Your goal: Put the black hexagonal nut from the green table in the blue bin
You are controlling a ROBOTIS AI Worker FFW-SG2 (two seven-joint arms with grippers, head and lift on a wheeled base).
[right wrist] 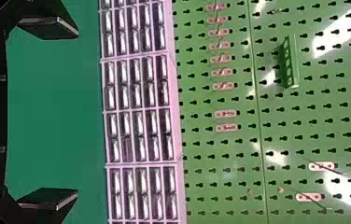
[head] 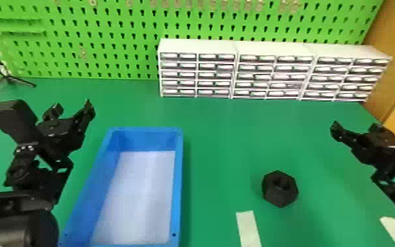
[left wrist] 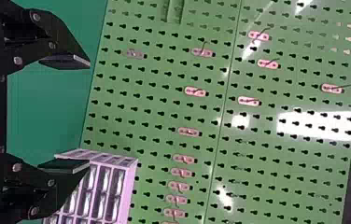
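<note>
Resting on the green flat table (head: 223, 131), the black hexagonal nut (head: 280, 195) is located to the right of the blue rectangular bin (head: 178, 184), well apart from it. The black two-fingered left gripper (head: 72, 110) is positioned near the bin's far left corner, fingers spread. The black two-fingered right gripper (head: 355, 126) is positioned right of the nut, fingers likewise spread. A flat white strip (head: 248, 228) lies near the nut; the pale piece (head: 391, 227) at lower right, partly hidden, appears to be another.

3 drawer cabinets (head: 272, 49) stand before a pegboard (head: 111, 42).
</note>
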